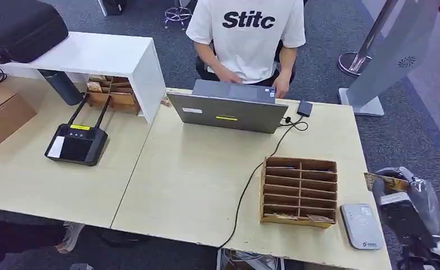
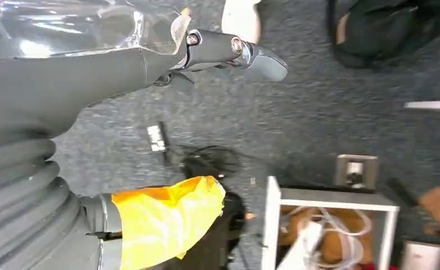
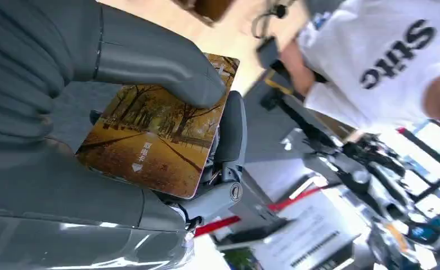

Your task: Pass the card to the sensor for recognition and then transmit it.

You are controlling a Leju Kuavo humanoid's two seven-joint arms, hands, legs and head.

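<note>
My right hand [image 1: 400, 205] hovers just off the table's right edge, holding a card [image 1: 385, 181] printed with an autumn tree scene. The right wrist view shows the card [image 3: 157, 140] pinched flat between the thick thumb [image 3: 161, 67] and the dark fingers. The grey card sensor [image 1: 361, 225] lies flat on the table near the front right corner, just left of and below that hand. My left hand [image 2: 229, 50] hangs over grey carpet with its fingers stretched out and nothing in them.
A wooden slotted card box [image 1: 299, 191] stands left of the sensor. A cable runs from the table's front edge to an open laptop [image 1: 229, 107], where a person in a white T-shirt [image 1: 246, 34] sits. A black controller [image 1: 76, 143] lies far left.
</note>
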